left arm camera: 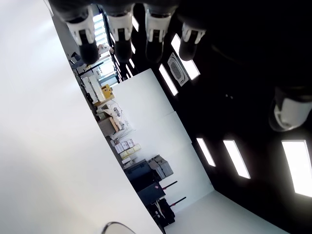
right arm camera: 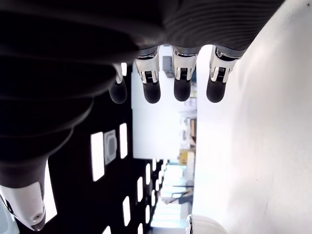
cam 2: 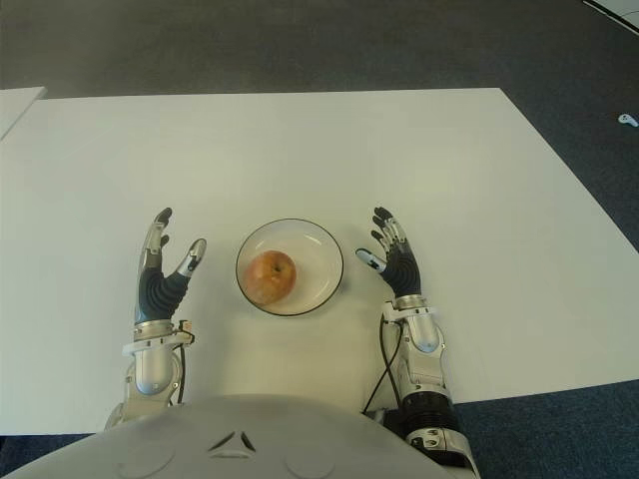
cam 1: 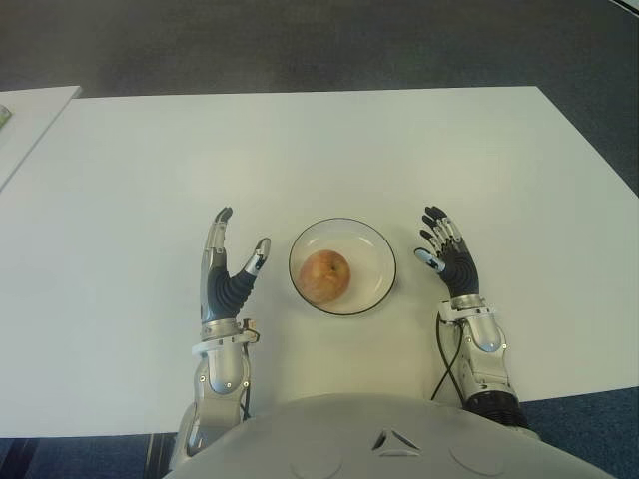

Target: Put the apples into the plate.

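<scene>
One red-yellow apple (cam 1: 324,275) lies inside the clear glass plate (cam 1: 374,246) on the white table (cam 1: 319,150), near the front edge. My left hand (cam 1: 228,267) shows just left of the plate, fingers straight and spread, holding nothing. My right hand (cam 1: 444,251) shows just right of the plate, also spread and holding nothing. In the left wrist view the fingertips (left arm camera: 119,29) are extended with nothing between them; the right wrist view shows its fingertips (right arm camera: 181,80) the same way.
A second white table's corner (cam 1: 25,120) shows at the far left. Dark carpet floor (cam 1: 300,45) lies beyond the table's far edge and to the right.
</scene>
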Tool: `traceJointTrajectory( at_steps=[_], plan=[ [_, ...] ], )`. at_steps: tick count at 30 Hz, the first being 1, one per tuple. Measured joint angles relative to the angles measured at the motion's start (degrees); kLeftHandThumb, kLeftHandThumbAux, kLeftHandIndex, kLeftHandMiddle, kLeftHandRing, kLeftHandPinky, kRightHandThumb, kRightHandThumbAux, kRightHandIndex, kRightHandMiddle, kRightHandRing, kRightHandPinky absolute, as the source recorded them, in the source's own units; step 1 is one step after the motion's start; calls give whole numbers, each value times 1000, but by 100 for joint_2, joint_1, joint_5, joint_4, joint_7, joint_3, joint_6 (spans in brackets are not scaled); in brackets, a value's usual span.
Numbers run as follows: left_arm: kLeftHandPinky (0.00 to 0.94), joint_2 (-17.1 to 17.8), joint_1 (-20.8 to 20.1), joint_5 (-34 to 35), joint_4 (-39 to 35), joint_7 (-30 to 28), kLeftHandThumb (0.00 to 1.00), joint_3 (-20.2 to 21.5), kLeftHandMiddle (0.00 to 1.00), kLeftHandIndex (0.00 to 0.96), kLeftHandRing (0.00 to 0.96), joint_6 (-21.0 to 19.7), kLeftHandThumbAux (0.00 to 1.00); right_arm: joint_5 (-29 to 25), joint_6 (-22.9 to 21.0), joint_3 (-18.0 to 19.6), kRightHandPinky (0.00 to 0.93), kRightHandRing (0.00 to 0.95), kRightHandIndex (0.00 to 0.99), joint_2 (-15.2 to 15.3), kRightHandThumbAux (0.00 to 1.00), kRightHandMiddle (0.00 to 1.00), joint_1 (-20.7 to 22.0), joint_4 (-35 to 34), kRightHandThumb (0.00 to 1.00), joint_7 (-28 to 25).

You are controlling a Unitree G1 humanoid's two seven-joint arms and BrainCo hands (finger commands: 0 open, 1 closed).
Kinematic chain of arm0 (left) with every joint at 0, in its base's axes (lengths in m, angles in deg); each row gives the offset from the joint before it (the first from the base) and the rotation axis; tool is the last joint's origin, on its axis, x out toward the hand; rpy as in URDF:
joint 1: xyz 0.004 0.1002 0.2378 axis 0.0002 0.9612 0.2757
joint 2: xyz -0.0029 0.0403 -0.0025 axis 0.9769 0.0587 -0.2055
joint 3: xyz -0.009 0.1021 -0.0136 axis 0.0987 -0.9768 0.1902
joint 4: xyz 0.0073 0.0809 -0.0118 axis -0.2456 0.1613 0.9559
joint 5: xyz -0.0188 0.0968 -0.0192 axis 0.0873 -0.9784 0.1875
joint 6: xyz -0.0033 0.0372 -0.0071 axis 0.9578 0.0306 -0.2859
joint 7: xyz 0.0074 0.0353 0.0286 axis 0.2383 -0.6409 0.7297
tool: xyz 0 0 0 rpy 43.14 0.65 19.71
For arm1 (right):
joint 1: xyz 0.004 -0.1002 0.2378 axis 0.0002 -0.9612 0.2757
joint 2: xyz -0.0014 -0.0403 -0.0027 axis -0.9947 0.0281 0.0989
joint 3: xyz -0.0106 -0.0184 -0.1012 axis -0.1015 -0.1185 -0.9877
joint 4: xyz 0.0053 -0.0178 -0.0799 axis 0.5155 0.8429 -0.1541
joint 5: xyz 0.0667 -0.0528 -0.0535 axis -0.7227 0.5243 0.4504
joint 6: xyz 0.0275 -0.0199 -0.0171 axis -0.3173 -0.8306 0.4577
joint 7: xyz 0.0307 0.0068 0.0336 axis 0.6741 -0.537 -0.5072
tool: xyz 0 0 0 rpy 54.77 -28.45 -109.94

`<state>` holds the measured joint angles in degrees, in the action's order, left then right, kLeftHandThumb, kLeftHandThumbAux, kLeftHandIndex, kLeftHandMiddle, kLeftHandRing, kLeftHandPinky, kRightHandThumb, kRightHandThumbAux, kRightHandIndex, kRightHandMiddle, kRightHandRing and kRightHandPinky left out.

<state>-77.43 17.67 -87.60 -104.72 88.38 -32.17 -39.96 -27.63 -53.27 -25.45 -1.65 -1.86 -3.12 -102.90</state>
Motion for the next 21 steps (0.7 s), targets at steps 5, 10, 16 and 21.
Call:
traceJointTrajectory(
  at_steps=[5, 10, 16, 21],
  plan=[
    [30, -59, -39, 200, 486, 50, 19, 115, 5, 33, 1, 154, 404, 6, 1, 11, 0, 0, 0, -4, 596, 0, 1, 2, 98, 17],
    [32, -217, -85, 483, 972, 71, 35, 115, 1, 28, 0, 361, 427, -2, -9, 34, 0, 0, 0, -10, 597, 0, 5, 12, 97, 5],
    [25, -574, -9, 792, 1292, 73, 64, -119, 12, 49, 0, 597, 435, -31, -9, 55, 0, 0, 0, -18, 585, 0, 12, 23, 90, -77],
    [3, -633, 366, 985, 1021, 51, 128, -568, 41, 122, 0, 863, 393, -95, -54, 80, 0, 0, 0, -24, 583, 0, 15, 11, 86, -177]
  ],
)
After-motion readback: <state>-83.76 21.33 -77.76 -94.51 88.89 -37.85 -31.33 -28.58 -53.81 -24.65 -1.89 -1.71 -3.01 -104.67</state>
